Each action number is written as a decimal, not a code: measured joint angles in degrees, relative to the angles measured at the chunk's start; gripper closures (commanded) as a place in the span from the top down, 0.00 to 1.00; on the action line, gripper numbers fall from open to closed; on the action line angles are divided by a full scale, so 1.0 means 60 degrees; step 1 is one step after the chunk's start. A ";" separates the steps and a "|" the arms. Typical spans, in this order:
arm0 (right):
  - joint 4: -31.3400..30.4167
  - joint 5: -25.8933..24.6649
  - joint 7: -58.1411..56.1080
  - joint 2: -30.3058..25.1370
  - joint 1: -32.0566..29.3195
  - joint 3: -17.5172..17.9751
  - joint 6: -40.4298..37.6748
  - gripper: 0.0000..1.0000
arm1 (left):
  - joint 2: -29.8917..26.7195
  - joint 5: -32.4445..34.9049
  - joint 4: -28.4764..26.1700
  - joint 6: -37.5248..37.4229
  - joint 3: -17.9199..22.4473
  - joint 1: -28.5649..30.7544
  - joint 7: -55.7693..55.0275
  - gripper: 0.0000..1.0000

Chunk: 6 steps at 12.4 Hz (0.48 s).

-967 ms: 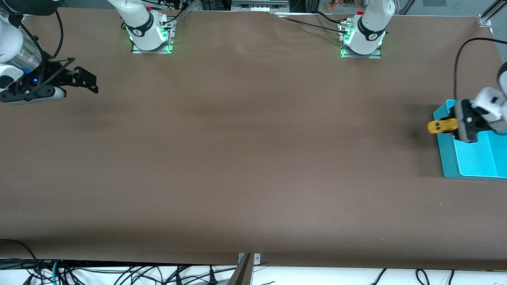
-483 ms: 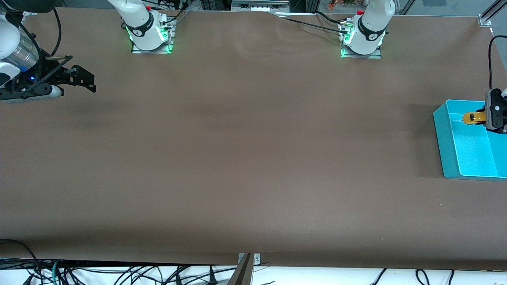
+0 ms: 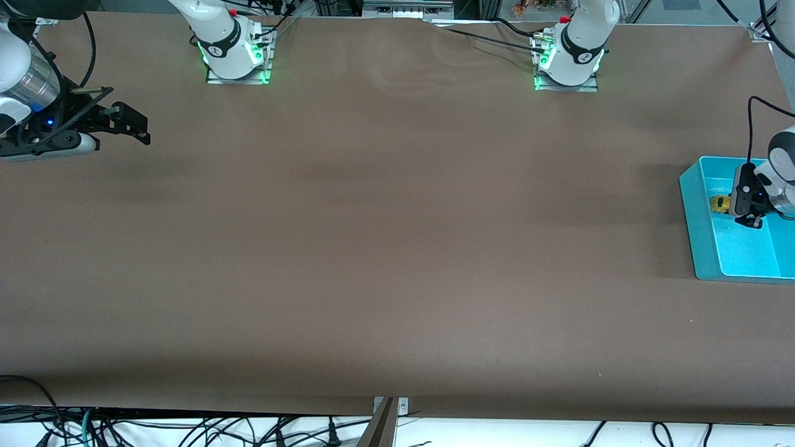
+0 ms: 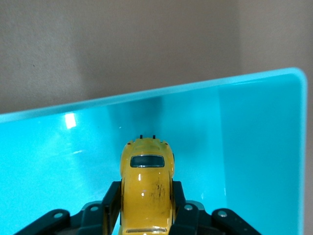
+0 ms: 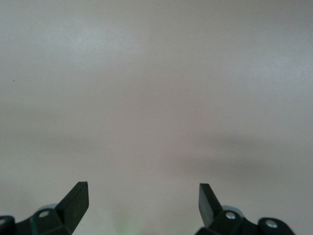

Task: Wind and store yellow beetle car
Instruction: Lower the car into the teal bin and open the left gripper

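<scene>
The yellow beetle car [image 3: 720, 203] is a tiny rounded toy with a greyish window, held inside the turquoise bin [image 3: 699, 223] at the left arm's end of the table. My left gripper [image 3: 734, 205] is shut on the car. In the left wrist view the car [image 4: 146, 188] sits between the two black fingers [image 4: 111, 198], low over the bin's floor [image 4: 58, 166]. I cannot tell whether its wheels touch the floor. My right gripper [image 3: 133, 124] is open and empty, waiting over the right arm's end of the table; its fingertips [image 5: 78, 196] show wide apart.
The brown table top [image 3: 397, 236] spreads between the two arms. The arm bases [image 3: 233, 53] stand along the edge farthest from the front camera. Cables hang under the edge nearest the camera.
My left gripper has carried the car from the bin's outer rim into the bin and lowered it toward the floor. My right arm has barely moved.
</scene>
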 measured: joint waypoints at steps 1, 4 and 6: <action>0.0000 0.0000 0.0000 0.0006 0.0000 -0.0009 0.0026 1.00 | 0.0092 -0.0151 0.0001 0.0148 0.0001 0.0075 0.0037 1.00; 0.0000 -0.0002 0.0000 0.0008 0.0000 -0.0040 0.0038 1.00 | 0.0112 -0.0372 0.0084 0.0156 -0.0020 0.0136 0.0085 1.00; 0.0000 -0.0002 0.0000 0.0008 0.0000 -0.0040 0.0038 1.00 | -0.0055 -0.0857 0.0460 -0.0525 -0.0057 0.0116 0.0082 1.00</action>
